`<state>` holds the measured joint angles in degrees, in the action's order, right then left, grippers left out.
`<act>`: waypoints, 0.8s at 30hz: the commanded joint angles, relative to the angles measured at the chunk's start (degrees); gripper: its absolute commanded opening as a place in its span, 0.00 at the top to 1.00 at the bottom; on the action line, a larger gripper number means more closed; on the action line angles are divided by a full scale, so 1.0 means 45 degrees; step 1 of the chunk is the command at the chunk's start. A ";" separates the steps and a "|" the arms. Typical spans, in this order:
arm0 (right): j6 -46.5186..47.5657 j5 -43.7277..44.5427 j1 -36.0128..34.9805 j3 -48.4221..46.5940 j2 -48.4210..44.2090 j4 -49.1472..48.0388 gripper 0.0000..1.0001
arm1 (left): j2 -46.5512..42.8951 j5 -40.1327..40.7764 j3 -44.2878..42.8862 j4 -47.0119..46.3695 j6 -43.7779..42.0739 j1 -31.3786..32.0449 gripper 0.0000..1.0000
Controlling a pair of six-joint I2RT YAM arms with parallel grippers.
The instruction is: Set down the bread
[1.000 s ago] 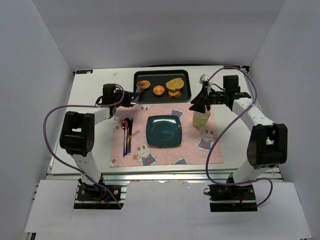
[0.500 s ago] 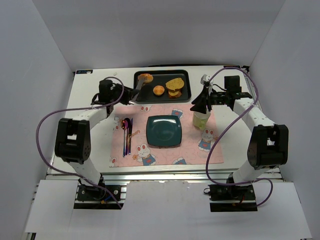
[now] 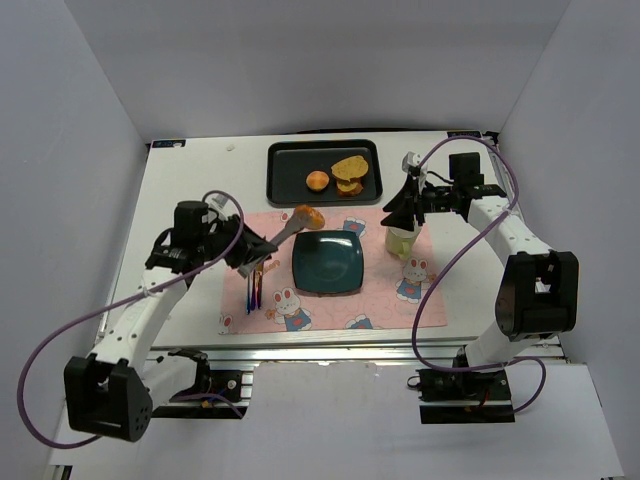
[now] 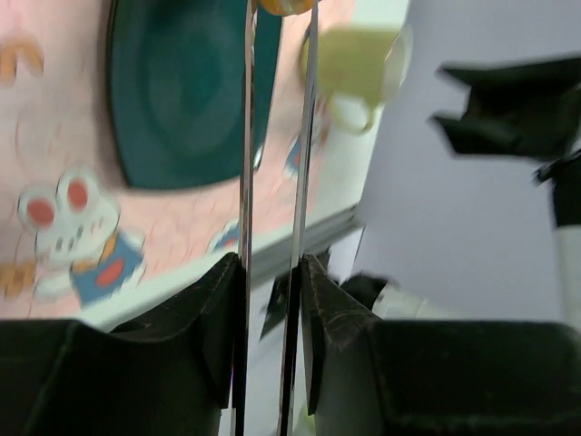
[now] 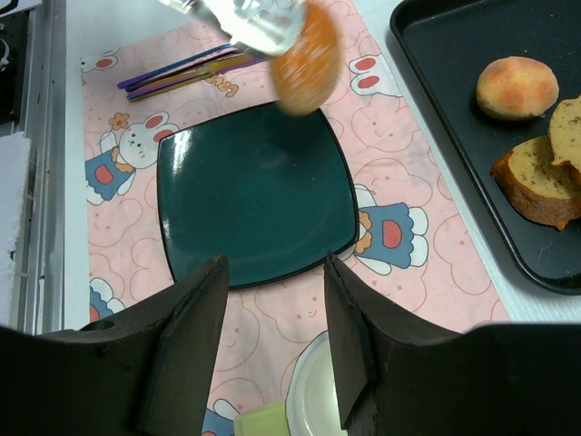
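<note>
My left gripper (image 3: 243, 256) is shut on metal tongs (image 3: 277, 237), whose blades run up the left wrist view (image 4: 247, 136). The tong tips hold the flatter oval bun (image 3: 308, 216) in the air over the far left corner of the teal plate (image 3: 327, 262). The bun also shows in the right wrist view (image 5: 307, 56) and at the top edge of the left wrist view (image 4: 286, 4). The rounder bun (image 3: 317, 180) lies in the black tray (image 3: 290, 170). My right gripper (image 3: 401, 211) is open and empty, hovering over the cup, right of the plate (image 5: 254, 191).
Stacked toast slices (image 3: 350, 175) lie in the tray's right half. A pale green cup (image 3: 403, 238) stands on the pink bunny mat (image 3: 300, 310) right of the plate. Cutlery (image 3: 255, 280) lies on the mat left of the plate, under the tongs.
My left arm has drawn back from the tray toward me, carrying the oval bun in the tongs from the tray's left end to above the plate's far left corner. The right arm barely moved.
</note>
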<state>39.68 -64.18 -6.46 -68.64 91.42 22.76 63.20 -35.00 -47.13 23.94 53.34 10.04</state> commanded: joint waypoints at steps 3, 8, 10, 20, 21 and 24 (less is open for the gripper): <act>0.0362 -0.0542 0.0049 -0.0469 -0.0218 0.0351 0.48 | -0.1173 -0.0951 0.0785 0.2550 -0.0975 0.0579 1.00; 0.0303 -0.0600 0.0029 -0.0528 -0.0178 0.0391 0.48 | -0.0511 -0.0659 0.0768 0.2297 -0.1169 0.1615 1.00; 0.0284 -0.0542 0.0029 -0.0547 -0.0197 0.0371 0.48 | 0.0053 -0.0542 0.0709 0.2005 -0.1209 0.1907 0.96; 0.0322 -0.0269 0.0049 -0.0274 -0.0490 0.0332 0.48 | 0.1678 -0.0112 -0.0345 0.2062 -0.2069 0.2221 0.56; 0.0323 -0.0268 0.0049 -0.0254 -0.0529 0.0351 0.48 | 0.1678 -0.0093 -0.0404 0.2062 -0.2049 0.2221 0.54; 0.0284 -0.0327 0.0029 -0.0196 -0.0491 0.0293 0.48 | 0.1601 0.0063 -0.0463 0.2256 -0.2049 0.2221 0.51</act>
<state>40.53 -64.64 -6.44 -68.84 91.42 23.90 70.91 -36.14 -47.27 33.89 45.23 19.73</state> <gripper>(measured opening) 0.521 0.495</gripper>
